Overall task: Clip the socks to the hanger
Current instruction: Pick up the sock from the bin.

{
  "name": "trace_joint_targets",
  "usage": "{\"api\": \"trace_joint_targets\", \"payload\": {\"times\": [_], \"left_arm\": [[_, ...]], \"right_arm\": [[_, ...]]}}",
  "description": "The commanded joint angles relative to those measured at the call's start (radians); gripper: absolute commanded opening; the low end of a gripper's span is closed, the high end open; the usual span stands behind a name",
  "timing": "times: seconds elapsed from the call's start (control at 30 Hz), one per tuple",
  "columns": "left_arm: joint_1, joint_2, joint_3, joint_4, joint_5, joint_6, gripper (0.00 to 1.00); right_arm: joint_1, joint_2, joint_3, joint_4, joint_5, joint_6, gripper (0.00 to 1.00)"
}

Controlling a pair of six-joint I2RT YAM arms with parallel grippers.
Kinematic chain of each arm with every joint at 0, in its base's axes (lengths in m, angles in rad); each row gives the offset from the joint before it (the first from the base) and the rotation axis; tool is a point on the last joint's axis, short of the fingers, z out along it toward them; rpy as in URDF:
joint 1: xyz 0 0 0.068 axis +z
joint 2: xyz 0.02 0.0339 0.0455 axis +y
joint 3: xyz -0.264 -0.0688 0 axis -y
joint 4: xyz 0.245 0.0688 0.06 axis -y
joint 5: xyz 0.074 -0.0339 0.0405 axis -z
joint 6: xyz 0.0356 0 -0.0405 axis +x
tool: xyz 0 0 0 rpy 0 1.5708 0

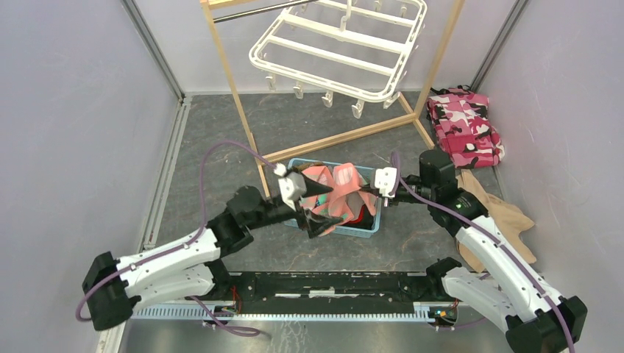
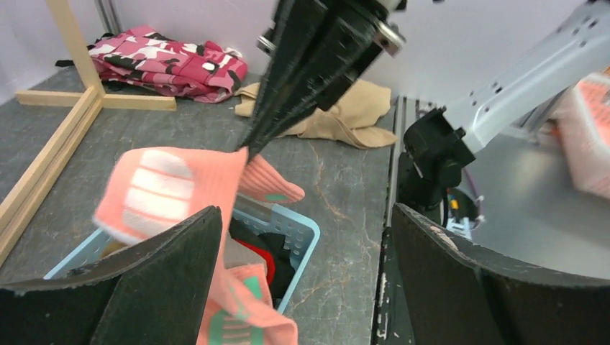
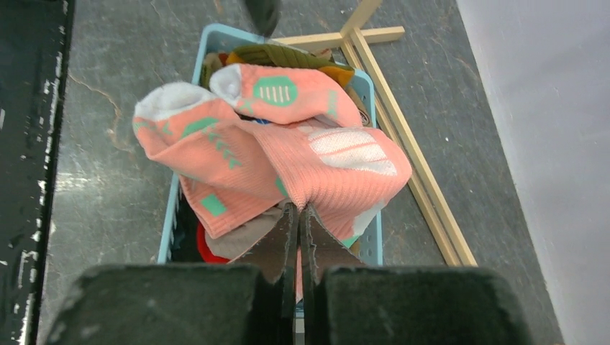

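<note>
Grey tabletop [image 1: 221,132] is shown with a blue basket [image 3: 180,194], above which a soft, light pink sock [image 3: 288,158] is pinched by the closed right gripper [image 3: 298,212], the left gripper [image 2: 302,215] is spread wide beside it, and a free edge is judged best for grasping.

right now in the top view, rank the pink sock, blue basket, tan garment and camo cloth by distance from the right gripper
1. pink sock, pinched in the right gripper.
2. blue basket, just beneath it.
3. tan garment and camo cloth, both off to its right: too close to call.
</note>
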Motion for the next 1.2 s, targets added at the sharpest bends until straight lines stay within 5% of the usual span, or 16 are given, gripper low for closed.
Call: {"api": "trace_joint_targets", "payload": {"times": [0.0, 0.17, 0.33, 0.57, 0.97, 1.07, 1.17], "left_arm": [[-0.196, 0.067, 0.042, -0.005, -0.345, 0.35, 0.92], [-0.328, 0.206, 0.088, -0.026, -0.579, 0.539, 0.89], [-0.343, 0.296, 0.113, 0.06, -0.717, 0.593, 0.83], [-0.343, 0.394, 0.17, 0.084, -0.74, 0.599, 0.68], [-0.342, 0.435, 0.143, 0.132, -0.736, 0.663, 0.61], [-0.342, 0.451, 0.148, 0.136, -0.724, 0.662, 0.54], [-0.342, 0.462, 0.153, 0.139, -0.714, 0.659, 0.32]], "right_arm": [[-0.02, -0.034, 0.015, 0.049, -0.1, 0.091, 0.0], [-0.019, -0.043, -0.005, 0.056, -0.084, 0.083, 0.0], [-0.019, -0.053, -0.01, -0.005, -0.091, 0.053, 0.0], [-0.019, -0.036, 0.014, -0.061, -0.087, 0.018, 0.0], [-0.019, 0.003, 0.021, -0.068, -0.137, 0.017, 0.0], [-0.019, 0.009, 0.021, -0.059, -0.145, 0.026, 0.0], [-0.02, 0.017, 0.031, -0.059, -0.151, 0.034, 0.0]]}}
